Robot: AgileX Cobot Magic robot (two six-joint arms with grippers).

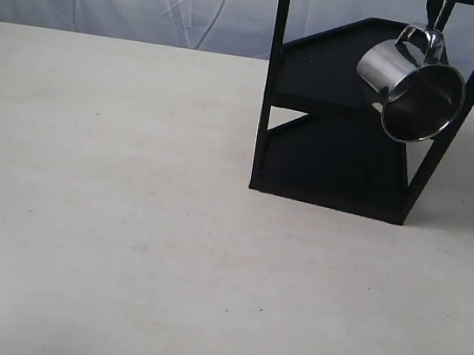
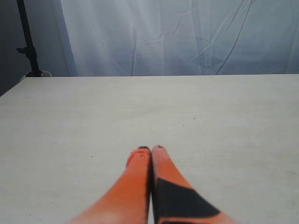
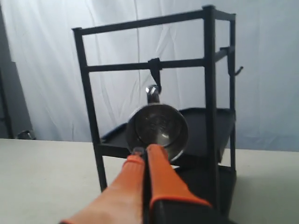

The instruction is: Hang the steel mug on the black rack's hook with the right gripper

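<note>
I judge the hanging done: the steel mug (image 3: 158, 128) dangles from the hook (image 3: 154, 70), my right end effector (image 3: 145, 150) closed empty, so I'd simply retreat

Exterior high above table (image 1: 126, 215); wrist views low, level.

No text, label, brand, number or sign can be read in any view; the steel mug (image 1: 411, 89) shows only bare mirror-like metal; the black rack (image 1: 354, 97) is plain matte black. The table (image 1: 126, 215) carries no marking.
</note>
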